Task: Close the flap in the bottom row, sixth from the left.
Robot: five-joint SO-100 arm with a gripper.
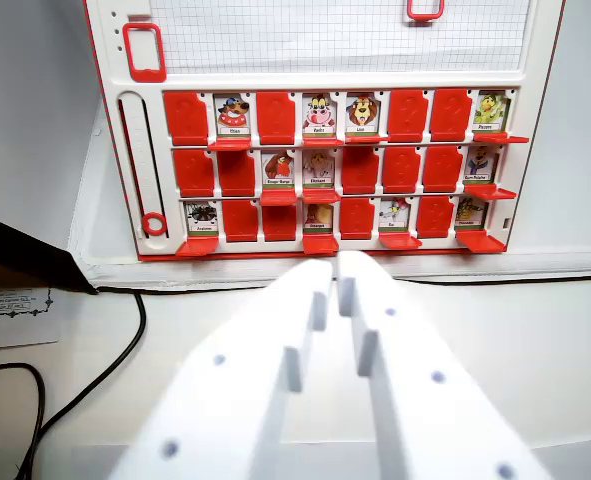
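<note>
1. Against the pale wall, a red-and-white game board (pixel 320 140) stands upright on the white tabletop (pixel 535 340). It carries three rows of eight small windows under a gridded panel.
2. Bottom row of the board, read from the wrist view's left: open picture card, red, red, open card, red, open card, red, open card.
3. The sixth flap (pixel 397 240) lies folded down, a red tab jutting forward at the board's lower edge. Above the tab its card (pixel 394 212) shows: white face, small cartoon figure, a caption too small to read.
4. On either side of that window the neighbouring windows show plain red faces. The last window in the row, nearer the board's right edge, is also open with its tab down.
5. The white gripper (pixel 336 268) sits below the board's lower edge, roughly under the fourth and fifth windows, apart from the board and touching no flap.
6. Its two fingers (pixel 295 330) press nearly together, only a thin slit between them, nothing held.
7. A red ring marker (pixel 153 223) sits in the slot at the board's left side.
8. A black cable (pixel 115 355) curves over the tabletop below the board's left corner.
</note>
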